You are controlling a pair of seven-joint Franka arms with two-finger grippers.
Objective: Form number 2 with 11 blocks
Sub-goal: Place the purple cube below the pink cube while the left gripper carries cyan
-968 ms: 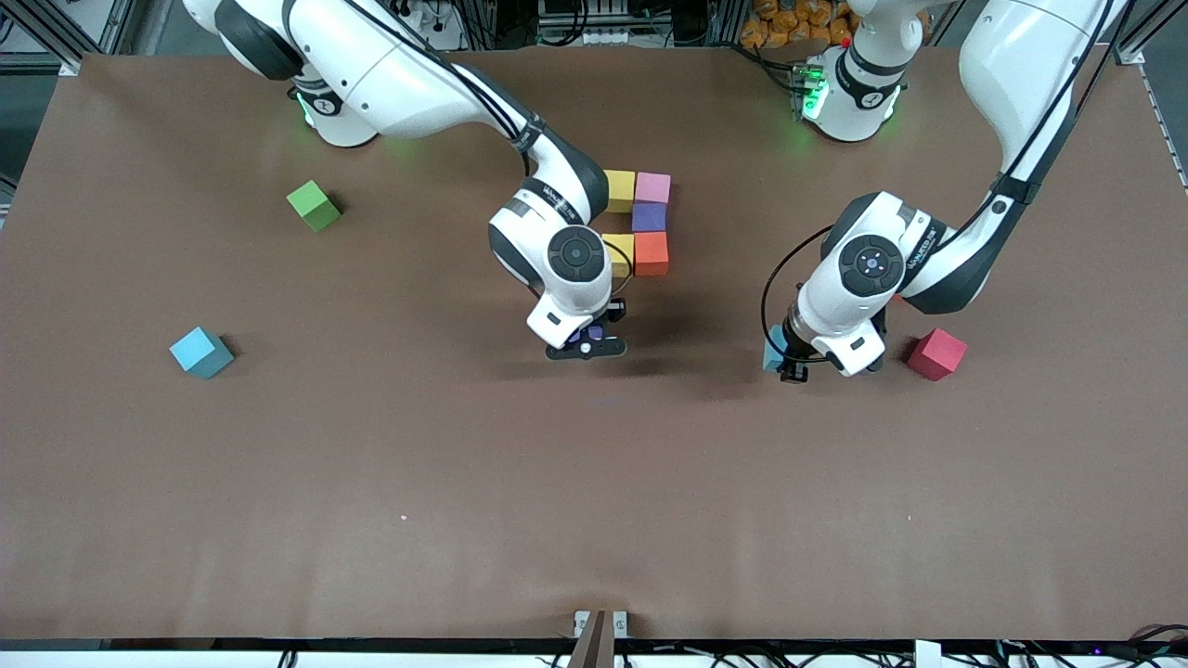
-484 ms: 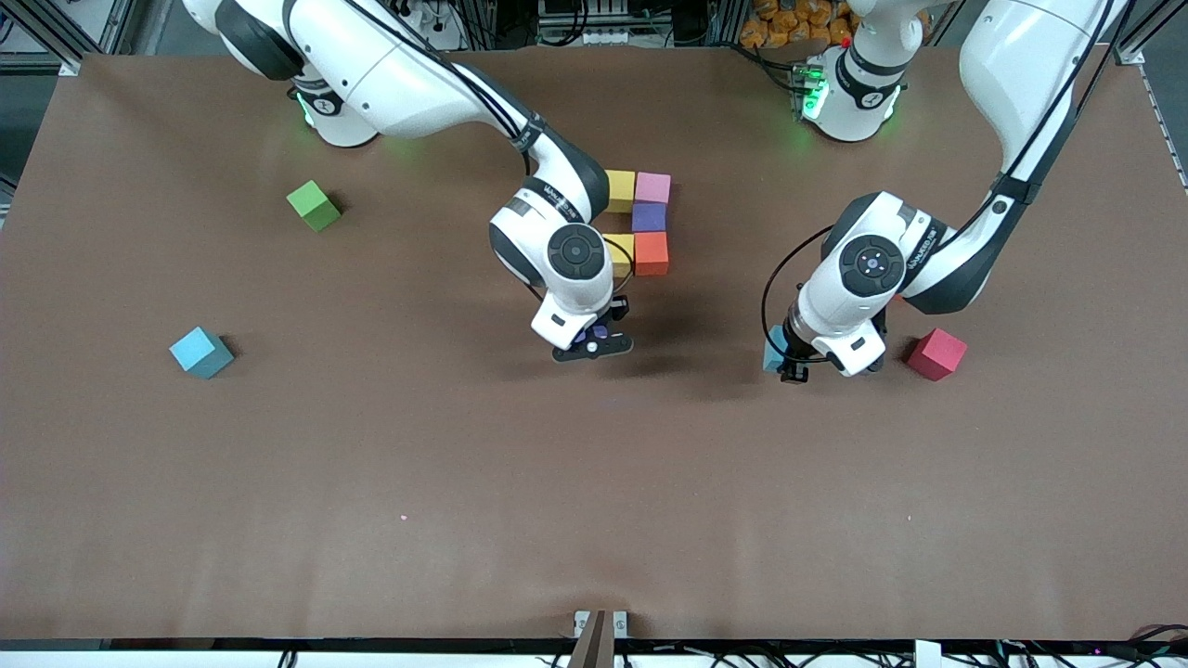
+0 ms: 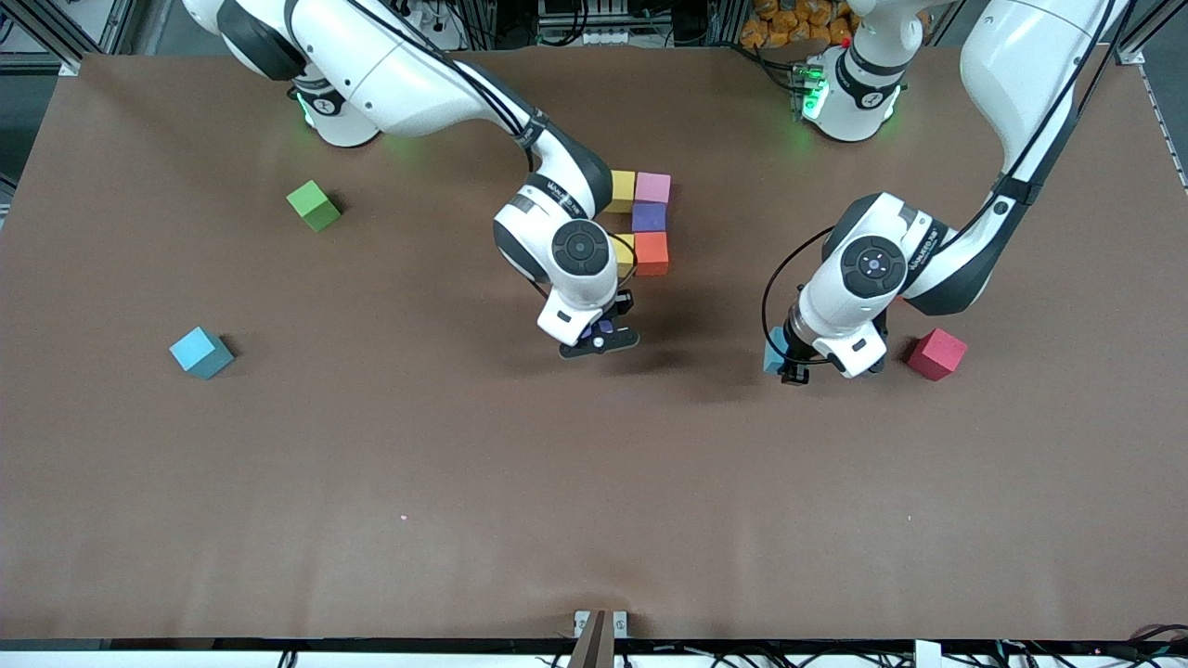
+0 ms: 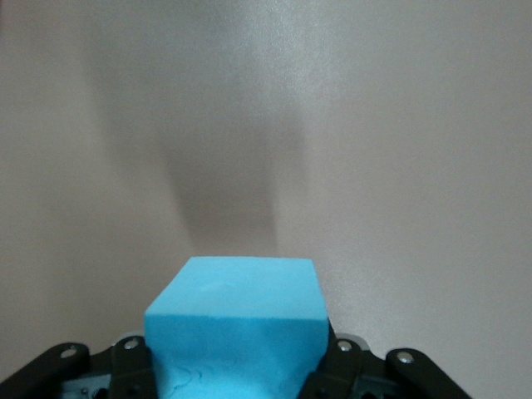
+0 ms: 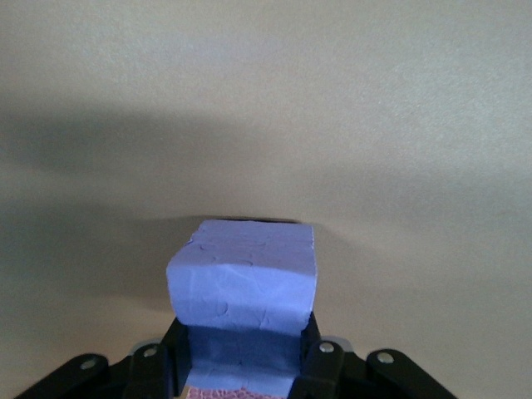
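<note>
The fingers of the right gripper (image 3: 599, 336) were seen closed on a purple block (image 5: 243, 278), held above bare worktop (image 3: 594, 482) just clear of the part-built figure. The fingers of the left gripper (image 3: 787, 364) were likewise clamped on a light blue block (image 4: 235, 320), held low over the worktop beside a loose red block (image 3: 936, 353) at the left arm's end.

The figure so far was made up of five visible blocks set touching: a yellow block (image 3: 622, 189) and a pink block (image 3: 652, 187) in the row farthest from the front camera, a second purple block (image 3: 649, 216) under the pink one, then an orange block (image 3: 651, 252) with another yellow block (image 3: 624, 254) beside it, partly hidden by the right arm. More blocks could have been hidden under that arm; this could not be told.

The coming move was judged to turn on one relation: the open place in the figure lay next to the lower yellow block, on the camera side of it, and the held purple block hung only a short way from that spot. The right arm was much the nearer; the left gripper stood well apart from the figure.

A second light blue block (image 3: 200, 352) lay alone toward the right arm's end, and a green cube (image 3: 313, 205) lay farther from the camera there. No containers were present.
</note>
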